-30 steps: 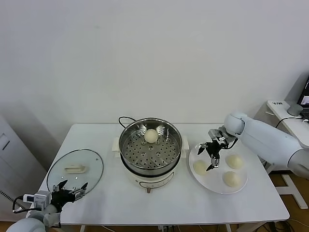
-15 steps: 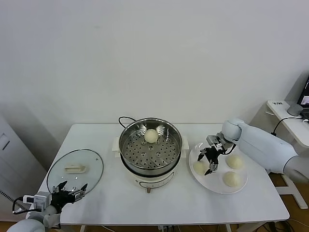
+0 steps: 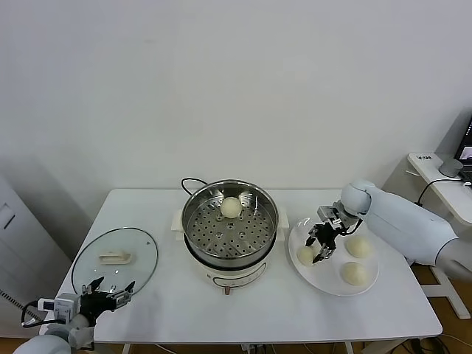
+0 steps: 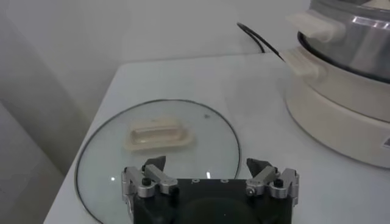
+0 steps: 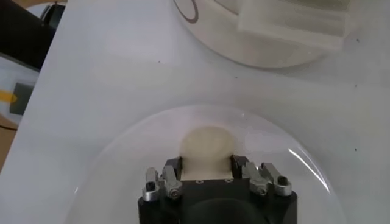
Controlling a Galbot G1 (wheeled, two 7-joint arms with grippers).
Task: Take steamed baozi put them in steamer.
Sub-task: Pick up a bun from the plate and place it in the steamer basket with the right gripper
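Fingers on my right gripper [image 5: 207,172] pinch a plate-side baozi [image 5: 207,148]; squeezing soft dough harder risks denting it.

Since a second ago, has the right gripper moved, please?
Yes. The right gripper has come down onto the round cream-white bun nearest the shiny steel steamer.

Head camera high, overlooking whole table [image 3: 221,310]; wrist cameras close, angled down; shared: steamer [image 3: 229,221].
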